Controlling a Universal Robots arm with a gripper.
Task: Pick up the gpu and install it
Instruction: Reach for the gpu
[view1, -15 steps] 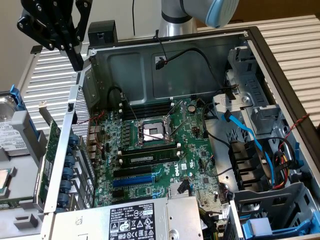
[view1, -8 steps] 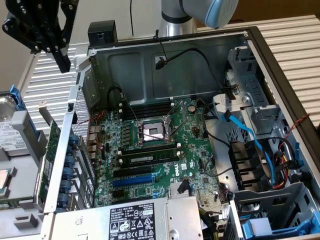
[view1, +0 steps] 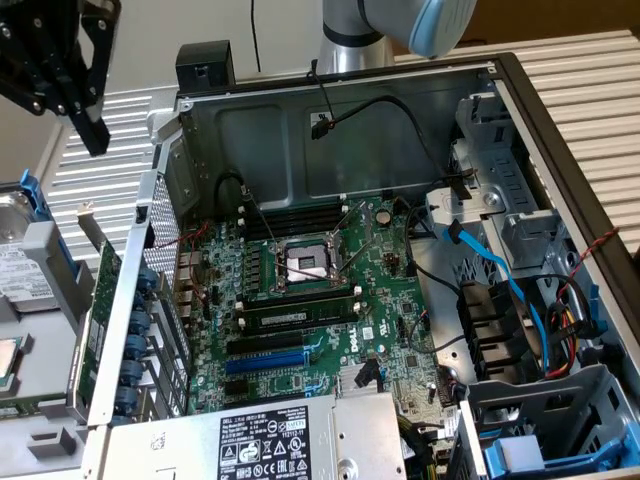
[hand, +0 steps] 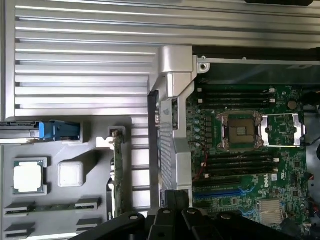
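The gpu (view1: 97, 312) stands on its edge in a grey holder outside the computer case, at the exterior view's left. I see it edge-on as a thin green card with a silver bracket on top. In the wrist view the gpu (hand: 118, 175) runs beside the case's perforated side wall (hand: 170, 150). My black gripper (view1: 62, 100) hangs high above the holder, well clear of the card, closed and empty. Its linkage (hand: 175, 220) and fingertips show in the wrist view. The motherboard (view1: 300, 300) lies in the open case with a blue slot (view1: 265, 362) toward the exterior view's bottom.
The grey holder also carries a processor chip (hand: 27, 177) and a drive in a blue carrier (hand: 55, 131). A power supply (view1: 260, 440) lies at the exterior view's bottom edge. Black, blue and red cables (view1: 500, 290) and drive cages crowd the exterior view's right.
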